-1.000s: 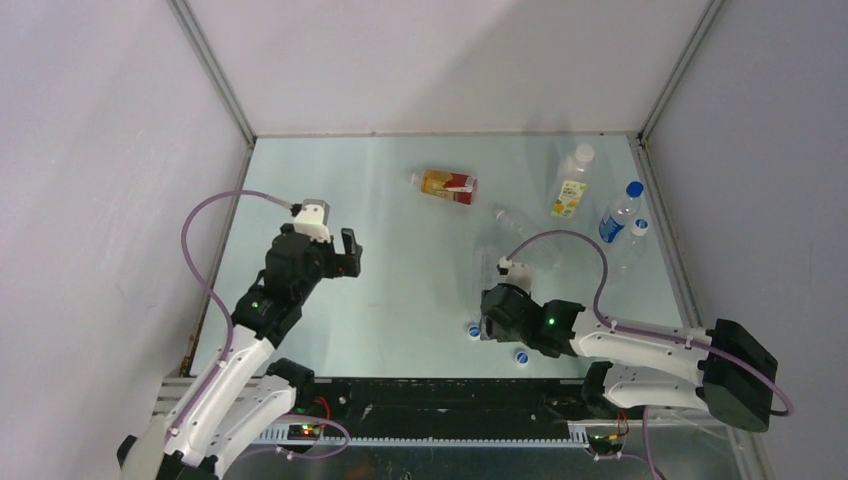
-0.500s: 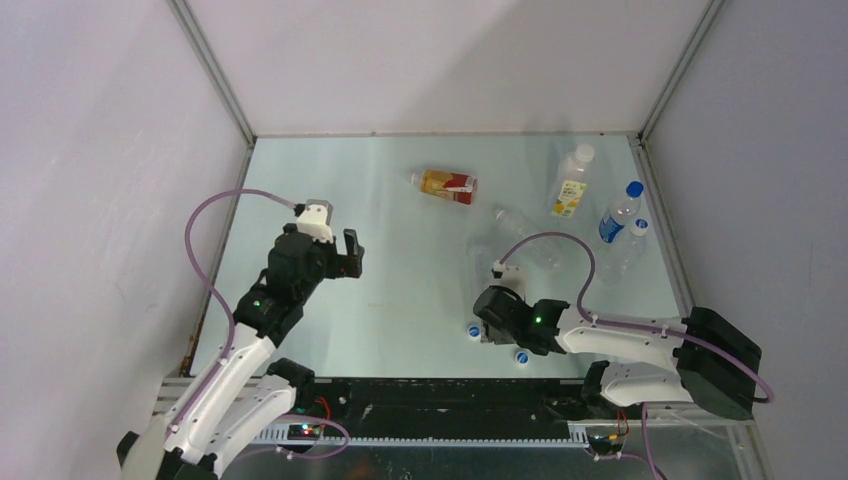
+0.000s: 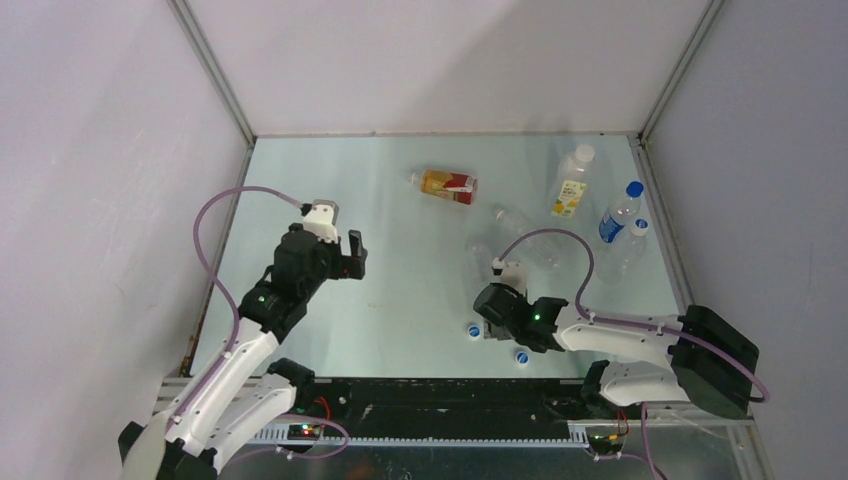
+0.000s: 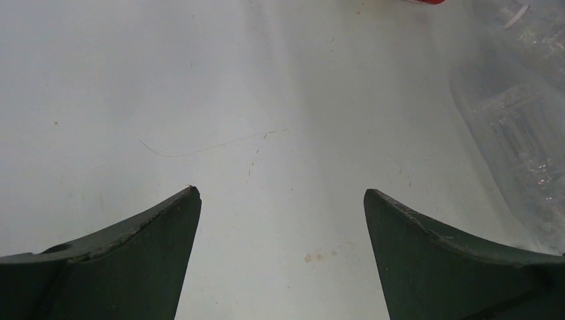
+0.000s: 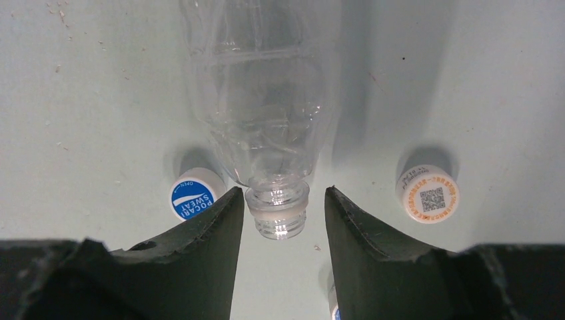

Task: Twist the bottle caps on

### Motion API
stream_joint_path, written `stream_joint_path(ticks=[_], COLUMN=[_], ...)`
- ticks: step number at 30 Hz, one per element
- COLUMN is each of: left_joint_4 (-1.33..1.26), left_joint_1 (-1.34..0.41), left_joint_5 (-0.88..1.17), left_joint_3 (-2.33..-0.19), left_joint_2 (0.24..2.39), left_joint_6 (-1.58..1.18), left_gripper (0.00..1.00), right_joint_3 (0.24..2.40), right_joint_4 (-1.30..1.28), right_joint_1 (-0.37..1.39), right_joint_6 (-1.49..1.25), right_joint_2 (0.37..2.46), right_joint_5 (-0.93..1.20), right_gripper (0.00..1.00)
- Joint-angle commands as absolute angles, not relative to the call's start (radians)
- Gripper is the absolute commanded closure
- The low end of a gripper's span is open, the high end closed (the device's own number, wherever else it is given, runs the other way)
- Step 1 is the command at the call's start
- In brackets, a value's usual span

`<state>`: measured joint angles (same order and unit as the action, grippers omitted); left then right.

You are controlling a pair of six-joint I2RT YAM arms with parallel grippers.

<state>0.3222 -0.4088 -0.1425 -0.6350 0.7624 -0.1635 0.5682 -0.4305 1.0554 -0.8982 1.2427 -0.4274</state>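
jaws of the right gripper (image 5: 284,193) stand part closed astride the open neck of a clear bottle (image 5: 263,80). one finger looks to touch the collar and i see a thin gap at the other, so it is not clamped. the bottle lies on its side, long axis running away from my wrist, mouth toward the near edge. a blue cap (image 5: 193,198) sits just beside the neck and a white cap (image 5: 430,198) is farther off on the other side. the left gripper (image 4: 280,193) gapes wide above the table (image 4: 200,80), holding nothing.

Blue cap (image 5: 194,197) and white cap (image 5: 432,197) flank the right tool (image 5: 284,195).
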Motion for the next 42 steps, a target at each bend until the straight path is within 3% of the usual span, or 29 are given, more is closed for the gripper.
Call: stream_joint_path(ticks=[1,7,11,17,24,33,42], left_joint_4=[0.291,0.298,0.310,0.271,0.267,0.375,0.469], left_joint_1=[-0.424,-0.428,-0.431,-0.451,-0.549,-0.681,-0.797], left_joint_5=[-0.123,-0.130,-0.127,-0.068,0.015,0.127,0.220], left_joint_3=[-0.644,-0.653,-0.668,-0.658,-0.676,-0.747,-0.830], left_joint_2=[0.775,0.792,0.797,0.747,0.711,0.714,0.780], left_joint_6=[-0.136,-0.126,-0.102,-0.020,0.293,0.710,0.770], left_gripper=[0.02,0.02,0.02,0.02,0.02,0.02,0.02], right_joint_3=[0.571,0.571,0.572,0.612,0.778,0.993,1.100], right_joint_4=[-0.382,-0.375,-0.386,-0.453,-0.609,-0.818,-0.878], right_joint_1=[1.051,1.058,1.059,1.039,1.000,1.001,1.014], right_joint_6=[-0.851,-0.817,-0.776,-0.608,-0.353,-0.068,0.071], right_joint_2=[1.275,1.314,1.289,1.145,1.040,1.103,1.132], right_joint_5=[-0.463,-0.455,-0.445,-0.396,-0.314,-0.153,-0.026], right_gripper=[0.50,0.53,0.69,0.85,0.98,1.00,1.00])
